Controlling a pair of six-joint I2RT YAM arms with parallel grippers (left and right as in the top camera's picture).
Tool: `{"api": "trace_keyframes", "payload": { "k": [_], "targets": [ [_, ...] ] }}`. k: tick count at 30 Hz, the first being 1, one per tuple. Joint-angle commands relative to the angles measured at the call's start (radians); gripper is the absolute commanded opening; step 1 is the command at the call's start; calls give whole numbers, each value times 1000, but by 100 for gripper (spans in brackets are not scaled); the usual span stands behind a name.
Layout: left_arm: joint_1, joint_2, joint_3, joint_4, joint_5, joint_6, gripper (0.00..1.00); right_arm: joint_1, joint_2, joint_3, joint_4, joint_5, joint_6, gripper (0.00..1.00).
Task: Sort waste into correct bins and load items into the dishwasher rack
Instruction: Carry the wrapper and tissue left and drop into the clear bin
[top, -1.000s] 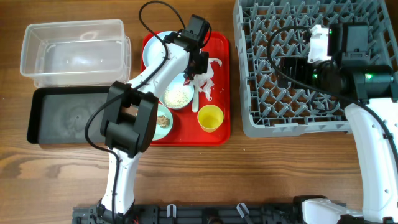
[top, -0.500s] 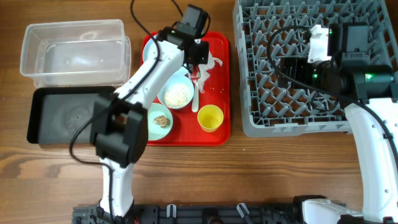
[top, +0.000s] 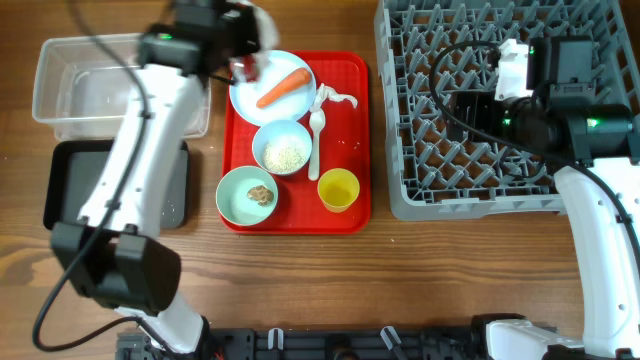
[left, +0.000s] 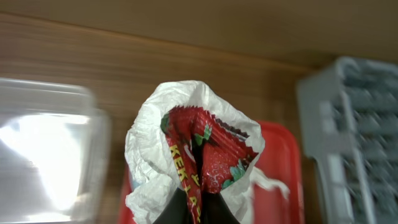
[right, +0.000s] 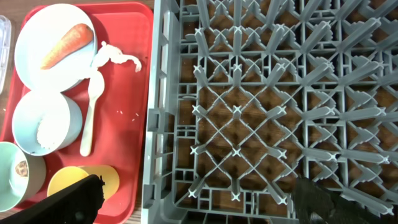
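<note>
My left gripper (top: 240, 45) is shut on the crumpled white-and-red wrapper (left: 186, 137) and holds it in the air above the plate's far-left rim, between the red tray and the clear tub (top: 110, 85). The wrapper also shows in the overhead view (top: 250, 62). The carrot (top: 282, 88) lies on the pale blue plate (top: 250, 100). One bowl (top: 281, 147) holds rice, the other (top: 247, 194) a brown lump. The yellow cup (top: 338, 189) and white spoon (top: 316, 140) are on the red tray. My right gripper (right: 196, 205) is open and empty over the rack (top: 500, 190).
The black tray (top: 70, 185) sits in front of the clear tub, at the left. A small white scrap (right: 115, 56) lies on the red tray (top: 350, 120) by the spoon's bowl. The rack's near-left corner stands close to the red tray's right edge.
My left gripper has lifted the wrapper off the red tray and swung left and back towards the clear tub. The carrot on the plate is now uncovered. The right arm has not moved.
</note>
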Motion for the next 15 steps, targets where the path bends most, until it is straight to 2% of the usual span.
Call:
{"api": "trace_keyframes", "payload": {
  "k": [1, 9, 10, 11, 12, 13, 14, 15],
  "targets": [
    [164, -10, 16, -19, -44, -19, 4, -4, 7, 14, 6, -17, -13, 100],
    [380, 79, 15, -29, -109, -19, 5, -4, 7, 14, 9, -17, 6, 100],
    [394, 100, 14, -23, -109, -19, 16, -4, 7, 14, 9, -17, 6, 100],
    [410, 135, 14, -11, -109, -19, 41, -4, 7, 14, 9, -17, 6, 100],
    [421, 166, 15, 2, -109, -19, 72, -4, 7, 14, 9, -17, 6, 100],
    [428, 189, 14, 13, -109, -19, 91, -4, 7, 14, 9, -17, 6, 100],
    [435, 214, 15, 24, -109, -19, 100, -4, 7, 14, 8, -17, 6, 100],
    [438, 229, 15, 29, -109, -19, 100, -4, 7, 14, 8, -17, 6, 100]
  ]
}}
